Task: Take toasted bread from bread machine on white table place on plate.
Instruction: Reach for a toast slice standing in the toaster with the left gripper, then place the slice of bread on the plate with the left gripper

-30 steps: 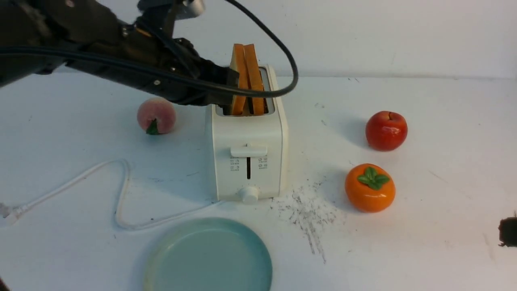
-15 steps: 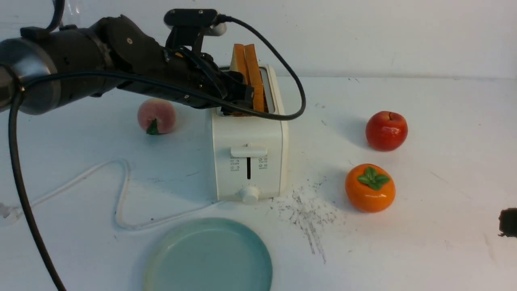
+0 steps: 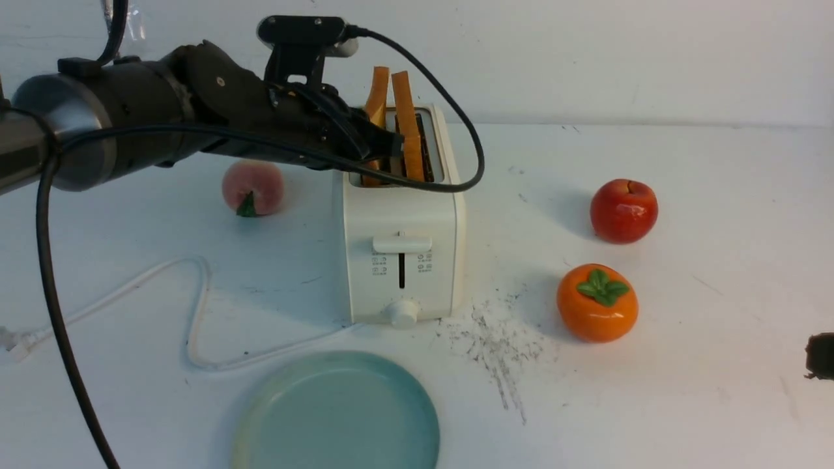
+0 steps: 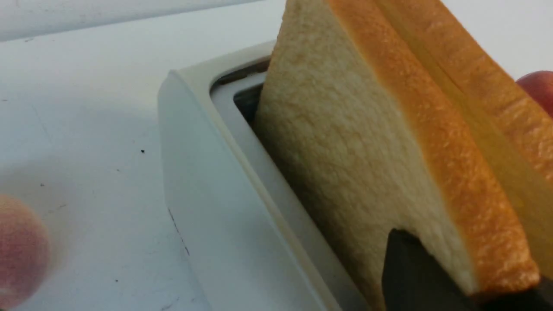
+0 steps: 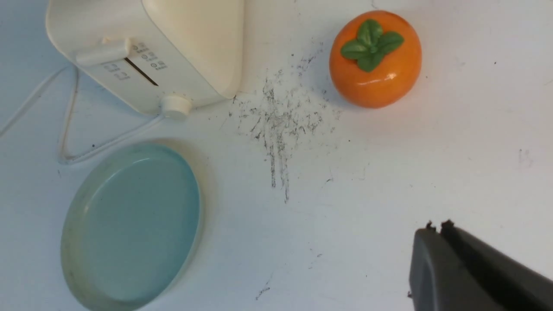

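The cream-white bread machine stands mid-table on the white table. Two slices of toasted bread stick up from its slots. My left gripper reaches in from the left and is shut on the left slice, which leans away from the right slice. In the left wrist view a dark finger presses the pale face of the near slice; the other slice is behind it. The empty blue-green plate lies in front of the toaster. My right gripper hovers shut and empty at the right edge.
A peach sits left of the toaster. A red apple and an orange persimmon are to its right. The white power cord loops across the table left of the plate. Grey scuff marks lie between the toaster and the persimmon.
My left gripper opened around the left slice and closed on it. That slice has risen a little and tilted away from the other one. The right gripper has barely moved.
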